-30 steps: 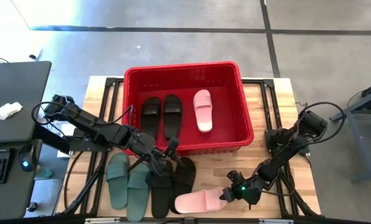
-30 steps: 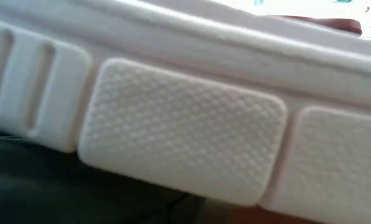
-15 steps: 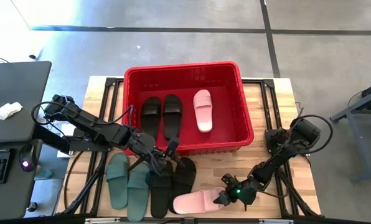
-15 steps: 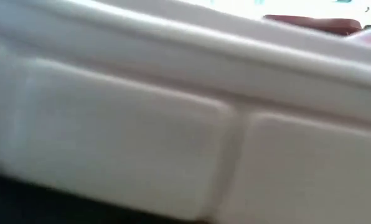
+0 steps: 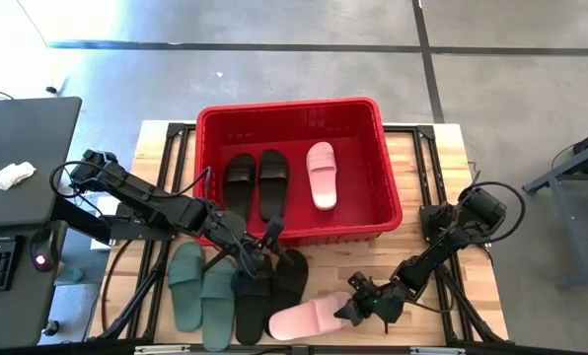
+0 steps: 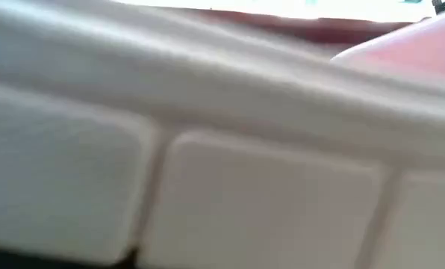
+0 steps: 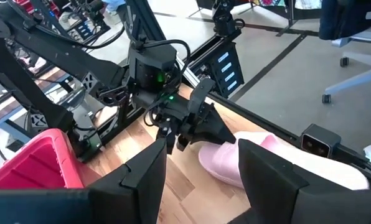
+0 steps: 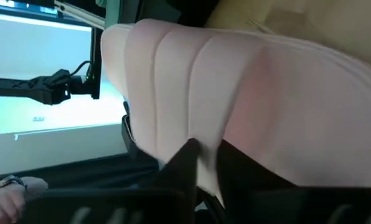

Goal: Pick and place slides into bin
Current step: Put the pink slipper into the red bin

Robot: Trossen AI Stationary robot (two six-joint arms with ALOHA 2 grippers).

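Observation:
The red bin (image 5: 388,177) holds two black slides (image 5: 257,182) and one pale pink slide (image 5: 321,174). Near the front edge lie two green slides (image 5: 200,286), two black slides (image 5: 271,288) and a pink slide (image 5: 304,319), whose side fills the low view (image 6: 222,187). My right gripper (image 5: 345,310) is shut on that pink slide's right end. My left gripper (image 5: 267,240) hangs open above the black slides on the table, just in front of the bin's near wall. My right gripper pinches the pink slide's end (image 7: 215,152) that lies toward the table's right edge between its two fingers (image 8: 182,165). The fingers come from the right, slanting down. The slide lies along the near edge; whether it is lifted clear I cannot tell.
The bin's right half has free floor beside the pink slide. Bare wood lies to the right of the bin (image 5: 442,187). A black desk (image 5: 18,158) with a keyboard and mouse stands left of the table. Cables run along both arms.
My right gripper has gone toward the table's left edge and a little down, onto the pink slide's right end. The pink slide has shifted slightly toward the left edge and now lies more slanted, its left end nearer the front edge.

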